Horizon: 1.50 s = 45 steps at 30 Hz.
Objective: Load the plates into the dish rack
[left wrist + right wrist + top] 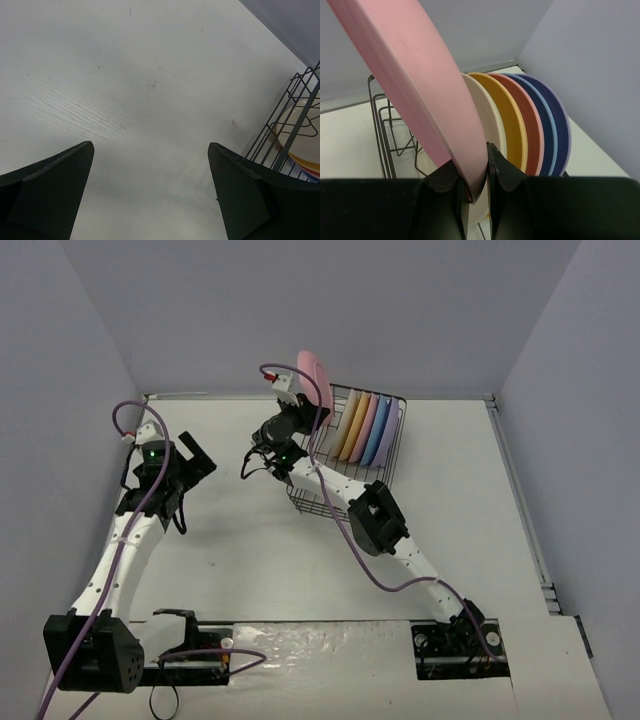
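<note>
Right wrist view: the right hand [472, 186] is pinching the lower rim of a pink plate [410, 70], one finger pressed against each face. The plate rises up and away from the hand, leaning over toward the hand's left. Just beyond the fingertips and to their right, five more plates stand on edge in the dish rack [381, 125]. A cream plate [489, 117] is nearest the held one, then come a yellow-orange plate [512, 117], a second pink plate [532, 125], a blue plate [549, 125] and, farthest right, a lavender plate [564, 125], each close against the next. The held plate may be brushing the cream one near the fingertips, though the overlap makes that hard to tell. Bare black wire of the rack shows to the hand's left. The left hand [150, 167] is spread wide with nothing between its fingers, above the white surface [125, 75], and a corner of the rack lies just off its right finger.
</note>
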Each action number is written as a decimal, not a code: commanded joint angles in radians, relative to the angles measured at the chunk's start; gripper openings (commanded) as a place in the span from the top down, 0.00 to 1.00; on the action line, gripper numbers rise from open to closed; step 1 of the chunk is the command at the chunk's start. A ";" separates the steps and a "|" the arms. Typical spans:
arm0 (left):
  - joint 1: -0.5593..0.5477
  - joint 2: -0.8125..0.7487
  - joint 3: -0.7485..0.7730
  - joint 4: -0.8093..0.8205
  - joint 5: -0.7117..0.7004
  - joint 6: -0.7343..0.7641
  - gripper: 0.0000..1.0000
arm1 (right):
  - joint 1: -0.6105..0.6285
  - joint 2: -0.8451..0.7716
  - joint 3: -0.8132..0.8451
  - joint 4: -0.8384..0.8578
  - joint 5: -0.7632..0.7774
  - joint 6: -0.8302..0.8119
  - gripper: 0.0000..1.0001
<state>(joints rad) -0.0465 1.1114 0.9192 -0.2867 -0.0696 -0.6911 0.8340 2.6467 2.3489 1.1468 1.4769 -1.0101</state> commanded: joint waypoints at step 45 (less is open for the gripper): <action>0.031 0.012 0.000 0.082 0.028 0.027 0.03 | -0.047 -0.110 0.005 0.060 0.263 0.076 1.00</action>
<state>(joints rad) -0.0238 1.1196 0.9028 -0.2725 -0.0492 -0.6807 0.8035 2.6781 2.2777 1.1844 1.4719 -0.9485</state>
